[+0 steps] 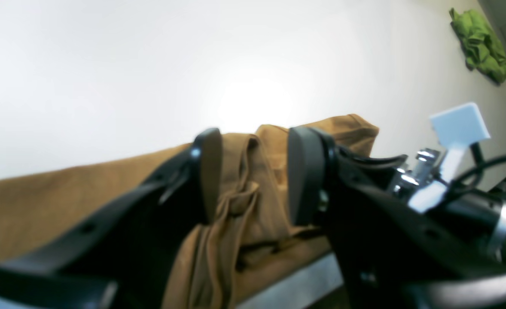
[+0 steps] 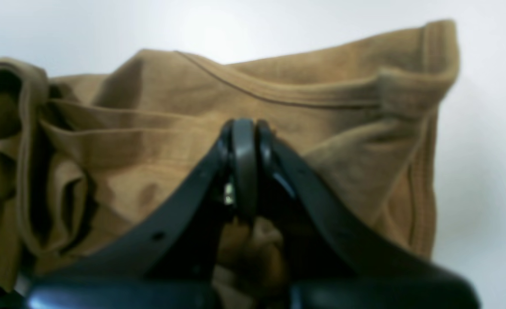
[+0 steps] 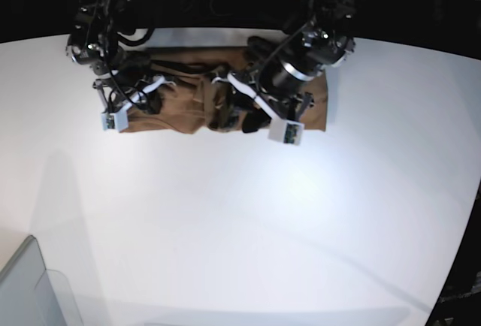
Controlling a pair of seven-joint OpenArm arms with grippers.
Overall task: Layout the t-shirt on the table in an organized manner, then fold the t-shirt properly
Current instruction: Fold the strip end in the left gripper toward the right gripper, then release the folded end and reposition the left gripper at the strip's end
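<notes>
The shirt (image 3: 188, 108) lay bunched in a long strip along the far edge of the bench (image 3: 240, 221), its long axis running parallel to that edge, from the left arm's side to the right arm's side. Both arms worked over it at the far edge, the rest of the bench lying bare toward the near edge. The left claw (image 1: 251, 176) stood partly open, its two dark pads apart with a gathered, twisted fold of cloth between them; the wrist view did not show either pad pressing the fold, so whether the cloth was gripped or freed could not be told. The right claw (image 2: 244, 167) was closed tight, its pads together over the shirt near a ribbed hem; a lump of cloth showed just behind the tips, but a firm hold on it could not be confirmed. In the base view the left claw sat near the middle of the strip and the right claw near the end on its own side. A green cloth (image 1: 480, 45) lay well apart at a far corner in the left wrist view. Judged from this layout, the shirt remained unspread, and the next move would call for drawing it out across its long axis toward the bare bench.
</notes>
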